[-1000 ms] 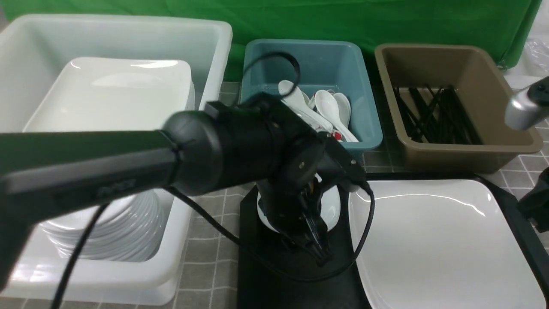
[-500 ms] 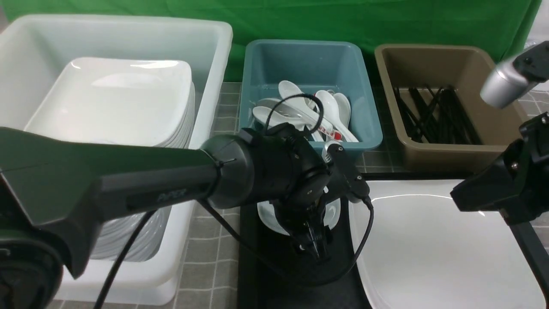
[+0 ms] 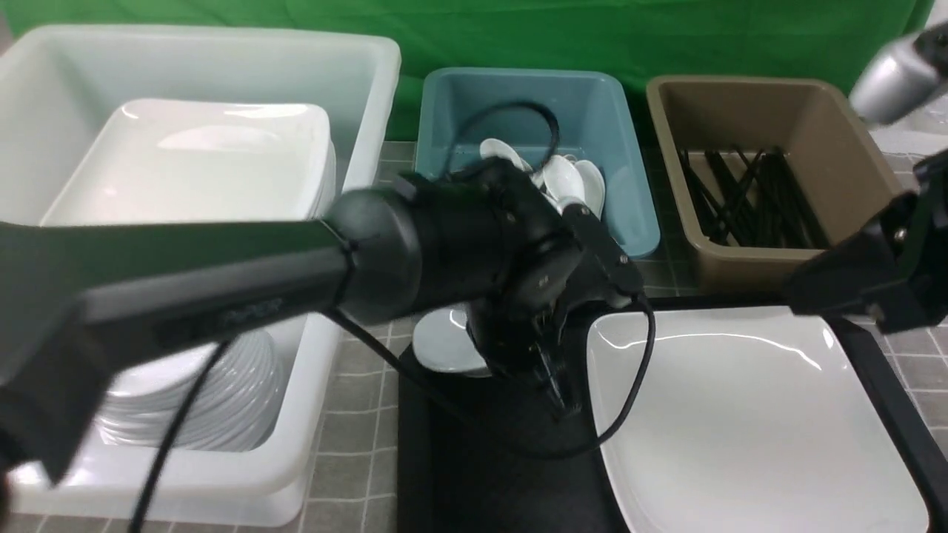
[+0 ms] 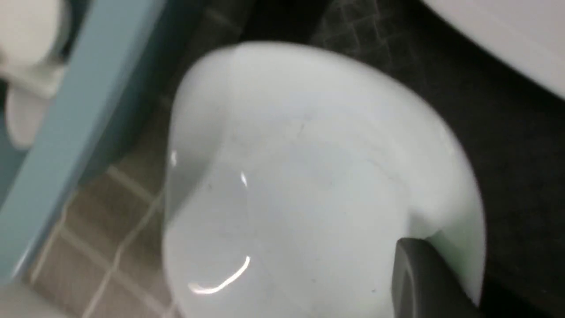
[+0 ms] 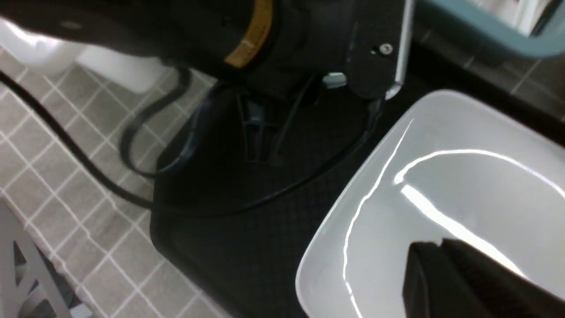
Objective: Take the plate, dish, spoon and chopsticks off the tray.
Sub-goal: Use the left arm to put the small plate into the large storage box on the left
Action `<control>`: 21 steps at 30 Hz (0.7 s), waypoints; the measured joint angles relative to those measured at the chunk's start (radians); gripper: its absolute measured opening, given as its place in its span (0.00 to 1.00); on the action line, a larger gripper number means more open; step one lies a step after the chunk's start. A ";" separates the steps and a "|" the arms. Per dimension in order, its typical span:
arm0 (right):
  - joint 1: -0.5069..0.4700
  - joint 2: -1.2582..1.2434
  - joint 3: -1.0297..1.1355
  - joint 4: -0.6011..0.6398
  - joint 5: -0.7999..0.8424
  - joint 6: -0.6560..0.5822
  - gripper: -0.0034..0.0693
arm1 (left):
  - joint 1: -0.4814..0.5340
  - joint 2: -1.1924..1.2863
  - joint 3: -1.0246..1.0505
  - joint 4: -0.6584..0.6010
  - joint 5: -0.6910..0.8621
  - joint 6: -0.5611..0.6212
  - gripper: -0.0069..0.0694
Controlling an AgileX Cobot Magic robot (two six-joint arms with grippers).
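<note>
While the dish [image 3: 442, 344] is clamped at its rim by the left gripper [image 3: 555, 385], the white bin [image 3: 185, 492] is seen to its left | right gripper [image 5: 430, 260] is closed over the plate [image 3: 740, 429]

Dish [image 3: 443, 345] — mostly hidden (left arm [image 3: 415, 244])

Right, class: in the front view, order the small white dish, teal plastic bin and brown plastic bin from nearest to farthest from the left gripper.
1. Small white dish, held in the left gripper.
2. Teal plastic bin, just behind it.
3. Brown plastic bin, back right.
</note>
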 joint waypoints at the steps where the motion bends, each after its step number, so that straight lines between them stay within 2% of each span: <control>1: 0.000 0.000 -0.014 0.002 0.003 0.002 0.13 | 0.001 -0.026 -0.006 -0.007 0.014 -0.006 0.12; 4: 0.000 0.000 -0.067 0.042 0.015 0.017 0.13 | 0.002 -0.156 -0.043 -0.016 0.041 -0.017 0.12; 8: 0.000 -0.001 -0.116 0.149 0.011 0.005 0.12 | 0.022 -0.325 -0.093 0.050 0.048 -0.077 0.12; 12: 0.013 0.010 -0.142 0.283 -0.005 -0.048 0.09 | 0.112 -0.487 -0.112 0.102 0.110 -0.116 0.12; 17: 0.154 0.092 -0.210 0.334 -0.031 -0.081 0.08 | 0.299 -0.571 -0.112 0.070 0.301 -0.136 0.12; 20: 0.297 0.189 -0.281 0.322 -0.073 -0.082 0.08 | 0.395 -0.571 -0.059 -0.001 0.336 -0.129 0.12; 21: 0.314 0.195 -0.286 0.320 -0.076 -0.081 0.08 | 0.399 -0.571 -0.053 -0.001 0.336 -0.129 0.12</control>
